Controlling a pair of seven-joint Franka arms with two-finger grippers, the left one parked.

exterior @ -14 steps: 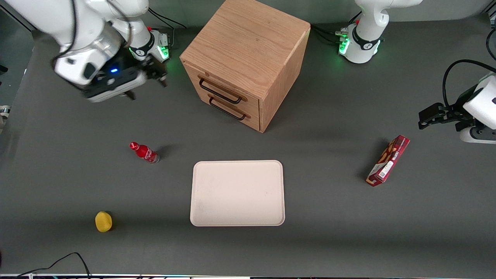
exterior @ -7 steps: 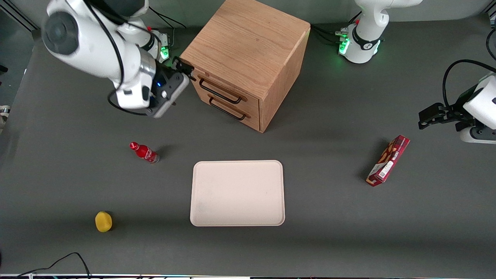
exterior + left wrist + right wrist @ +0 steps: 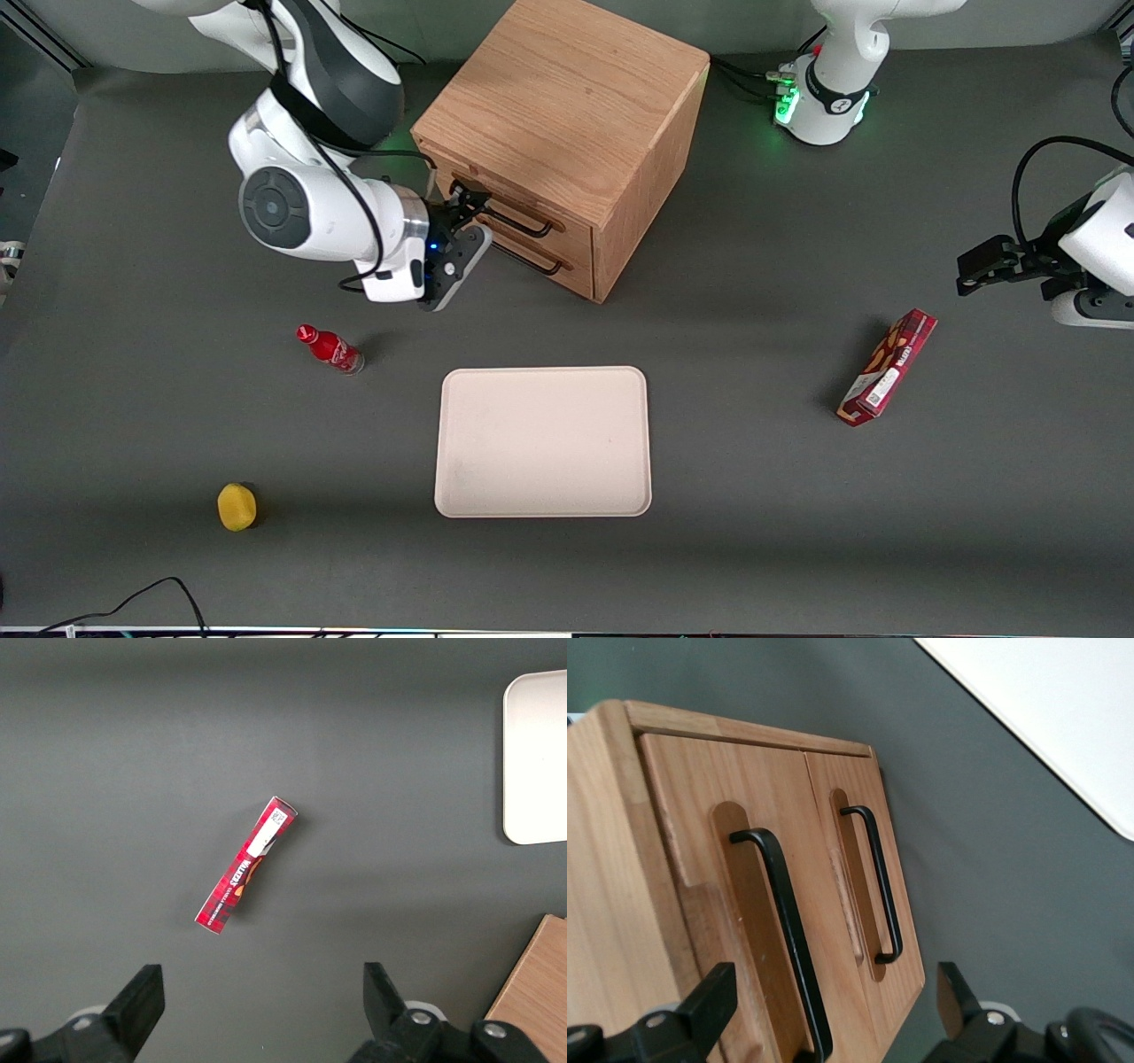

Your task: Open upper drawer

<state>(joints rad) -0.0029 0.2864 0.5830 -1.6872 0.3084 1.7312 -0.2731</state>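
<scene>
The oak cabinet stands on the grey table. Its upper drawer is shut flush, with a long black bar handle. The bottom drawer's like handle runs just below it. My right gripper is in front of the drawers, at the end of the upper handle nearer the working arm, close to it without touching. In the right wrist view the gripper is open, and its fingers straddle the upper handle on the upper drawer. The bottom handle lies beside it.
A cream tray lies nearer the front camera than the cabinet. A red bottle and a yellow object lie toward the working arm's end. A red box lies toward the parked arm's end, and the left wrist view shows it too.
My right arm has swung from the working arm's end of the table to the cabinet's front and turned. The gripper now faces the upper drawer's handle.
</scene>
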